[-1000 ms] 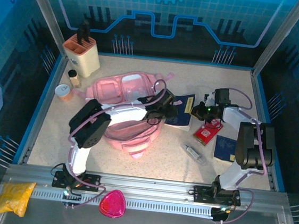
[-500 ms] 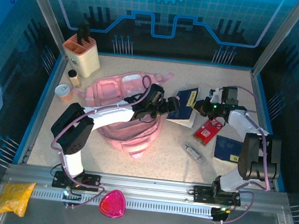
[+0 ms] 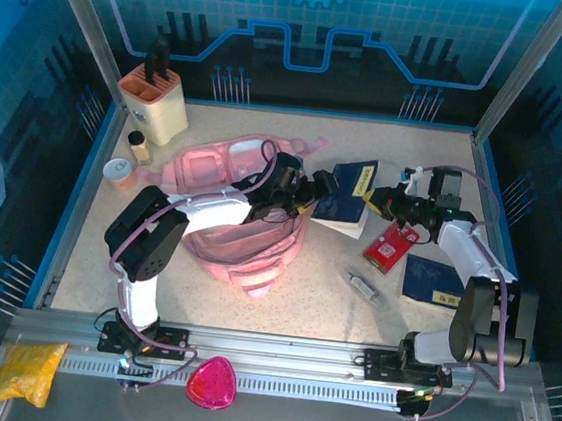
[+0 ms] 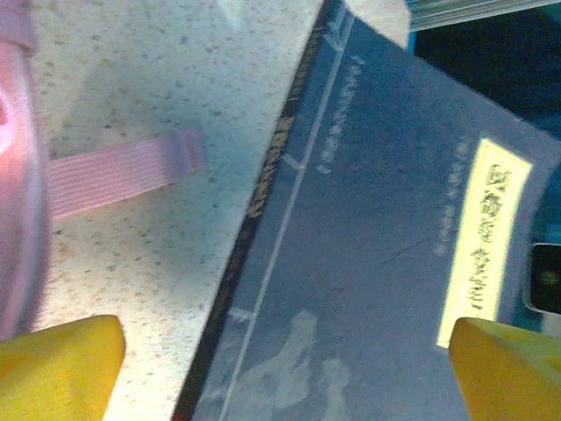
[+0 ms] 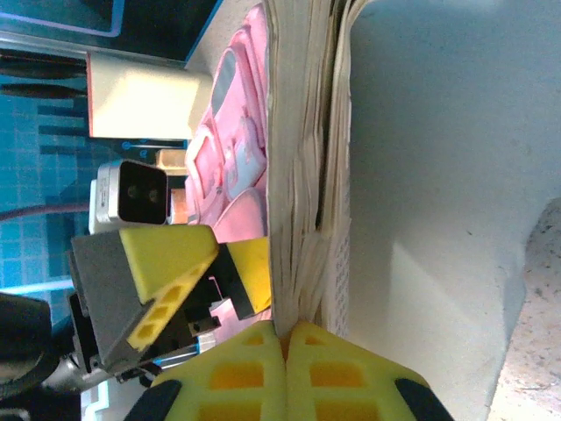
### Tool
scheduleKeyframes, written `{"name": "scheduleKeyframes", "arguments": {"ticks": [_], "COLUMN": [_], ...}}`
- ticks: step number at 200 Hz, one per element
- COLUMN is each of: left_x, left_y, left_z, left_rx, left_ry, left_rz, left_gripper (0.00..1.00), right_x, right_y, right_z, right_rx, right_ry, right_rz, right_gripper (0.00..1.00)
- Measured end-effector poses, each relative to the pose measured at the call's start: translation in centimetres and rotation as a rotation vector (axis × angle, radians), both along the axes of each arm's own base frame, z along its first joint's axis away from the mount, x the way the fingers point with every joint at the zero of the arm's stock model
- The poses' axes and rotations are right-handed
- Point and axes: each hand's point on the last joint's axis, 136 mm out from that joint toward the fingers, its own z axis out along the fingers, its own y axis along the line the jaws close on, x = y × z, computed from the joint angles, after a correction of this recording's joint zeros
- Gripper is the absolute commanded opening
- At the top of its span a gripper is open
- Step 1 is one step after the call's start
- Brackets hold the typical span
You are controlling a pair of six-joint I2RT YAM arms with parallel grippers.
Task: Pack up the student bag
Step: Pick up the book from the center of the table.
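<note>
Beside the student bag (image 3: 215, 171) | pinches blue book (image 3: 347, 205) by its page edge in right gripper (image 5: 285, 338) | hangs left gripper (image 4: 285, 355) over the cover — fingers (image 4: 57, 364) spread wide.

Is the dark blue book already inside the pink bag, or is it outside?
Outside. The blue book is beside the student bag, not in it, and the right pincer pinches its page edge.
</note>
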Motion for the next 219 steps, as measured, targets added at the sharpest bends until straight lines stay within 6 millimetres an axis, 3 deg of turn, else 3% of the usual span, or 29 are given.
{"name": "scheduleKeyframes", "arguments": {"ticks": [108,139,166,200,208,219], "left_x": [-0.9,-0.9,-1.3,-1.4,-1.4,-1.4], "left_y": [1.2,1.3,0.9,0.9,0.9,0.9], "left_z": [-0.3,1.3,3.5,3.9,3.9,4.0], "left_rx": [-0.052,-0.069,-0.106,-0.108,-0.107,-0.108], "left_ry": [-0.017,-0.05,-0.094,-0.101,-0.101,-0.102], "left_rz": [-0.016,-0.021,-0.041,-0.045,-0.045,-0.046], "left_gripper": [0.31,0.18,0.13,0.04,0.02,0.0], "right_x": [-0.3,-0.3,-0.3,-0.3,-0.3,-0.4], "right_y": [0.3,0.3,0.3,0.4,0.4,0.4], "right_z": [-1.6,-1.9,-1.9,-1.9,-1.9,-1.9], "right_rx": [0.028,0.025,0.025,0.027,0.027,0.025], "right_ry": [0.041,0.048,0.045,0.045,0.045,0.045], "right_rz": [0.016,0.018,0.02,0.022,0.023,0.025], "right_gripper": [0.0,0.0,0.0,0.0,0.04,0.17]}}
